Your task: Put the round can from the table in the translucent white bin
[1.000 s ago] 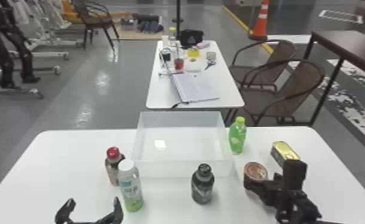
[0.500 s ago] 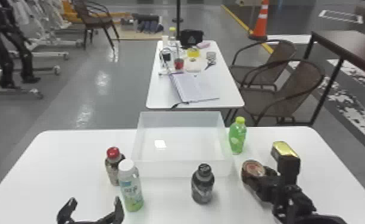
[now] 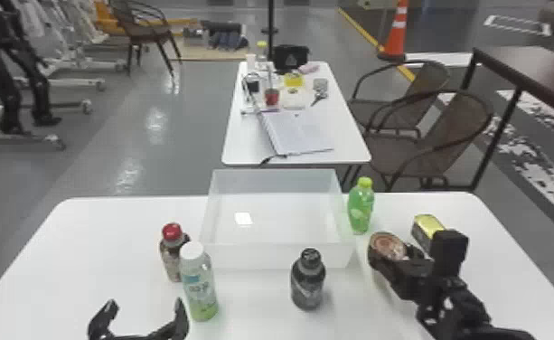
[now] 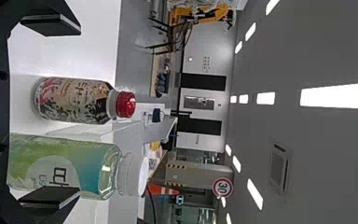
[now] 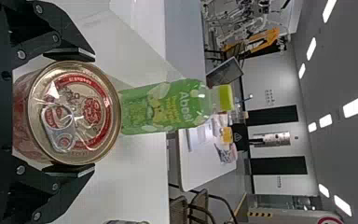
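Grab looks done: right pincer (image 5: 72, 113) snug around round red-and-gold metal can (image 3: 387, 246), outside cloudy white plastic bin (image 3: 271, 256). To do: carry over, let go inside. Left pincer (image 3: 146, 302) spread wide, empty.

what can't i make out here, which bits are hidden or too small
- Base of the round can: head view, hidden by the right tool; right wrist view, hidden by its own lid.
- Near end of the yellow-topped tin: head view, behind the right arm.
- Writing on the open notebook: head view, too small.
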You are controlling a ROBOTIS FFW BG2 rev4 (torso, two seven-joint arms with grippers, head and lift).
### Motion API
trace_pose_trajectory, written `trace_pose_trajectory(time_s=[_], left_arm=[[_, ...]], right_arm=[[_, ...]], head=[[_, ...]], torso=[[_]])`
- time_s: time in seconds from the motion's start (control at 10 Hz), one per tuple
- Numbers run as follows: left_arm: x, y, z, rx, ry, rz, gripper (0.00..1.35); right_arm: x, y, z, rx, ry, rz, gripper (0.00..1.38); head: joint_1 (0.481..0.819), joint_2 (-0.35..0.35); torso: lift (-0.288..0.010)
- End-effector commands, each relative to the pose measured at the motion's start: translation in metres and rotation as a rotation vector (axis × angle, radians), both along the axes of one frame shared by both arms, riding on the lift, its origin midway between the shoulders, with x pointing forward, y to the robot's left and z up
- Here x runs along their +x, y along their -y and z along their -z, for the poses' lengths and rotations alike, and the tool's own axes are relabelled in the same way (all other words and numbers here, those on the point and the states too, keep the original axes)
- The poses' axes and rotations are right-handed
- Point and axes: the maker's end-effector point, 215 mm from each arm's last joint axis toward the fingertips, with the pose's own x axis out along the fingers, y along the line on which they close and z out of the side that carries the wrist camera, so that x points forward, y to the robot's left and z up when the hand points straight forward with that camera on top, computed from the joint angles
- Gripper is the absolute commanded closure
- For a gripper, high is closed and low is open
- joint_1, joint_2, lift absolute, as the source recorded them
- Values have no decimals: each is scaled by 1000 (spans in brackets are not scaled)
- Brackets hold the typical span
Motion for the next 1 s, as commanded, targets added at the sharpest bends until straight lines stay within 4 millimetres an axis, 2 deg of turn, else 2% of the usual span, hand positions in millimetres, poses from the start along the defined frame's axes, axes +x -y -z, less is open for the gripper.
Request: trace_pose_trajectory(time_s=[0.0,0.2,0.5,0.6,0.9], left_arm=[[1,2,1,-6,-2,1,98],[2,4,0,-9,-2,4,98],[3,6,1,-12,-5,8,98],[4,8,3,-15,-8,10,98],[8,13,5,-30,-15,18,98]], right_arm=[[-1,2,-50,16,74,-12,723],[2,-7,-100,64,142,-41,723],[22,-45,-157,112,215,-123,723],[31,-54,-161,109,212,-144,723],[53,-65,-147,122,176,-152,723]], head=[[549,0],[549,0],[549,0],[549,0],[549,0]], torso=[[-100],[-100],[-100],[-100],[-100]])
